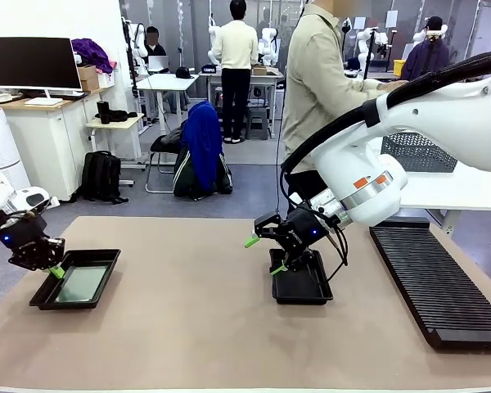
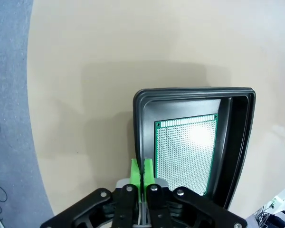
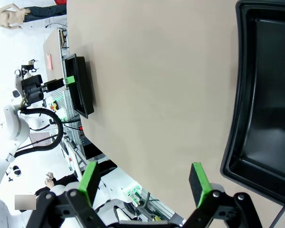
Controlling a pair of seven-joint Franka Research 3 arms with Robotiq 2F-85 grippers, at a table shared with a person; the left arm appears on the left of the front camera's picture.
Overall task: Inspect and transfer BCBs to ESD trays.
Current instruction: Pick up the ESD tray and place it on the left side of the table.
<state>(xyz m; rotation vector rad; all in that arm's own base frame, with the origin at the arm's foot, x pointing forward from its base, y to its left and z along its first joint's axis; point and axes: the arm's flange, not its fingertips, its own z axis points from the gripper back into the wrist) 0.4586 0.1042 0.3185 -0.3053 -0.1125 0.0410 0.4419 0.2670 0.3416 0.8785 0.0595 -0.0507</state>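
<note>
Down lower left, L gripper (image 1: 56, 271) pinched shut at tray (image 1: 41, 298) rim by BCB (image 1: 82, 283), centre R gripper (image 1: 265, 255) tilted, splayed over 2nd tray (image 1: 301, 300)

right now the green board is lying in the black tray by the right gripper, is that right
No. The black tray by the right gripper has a bare floor. The green board is lying in the other tray, the one by the left gripper. The left wrist view shows it.
</note>
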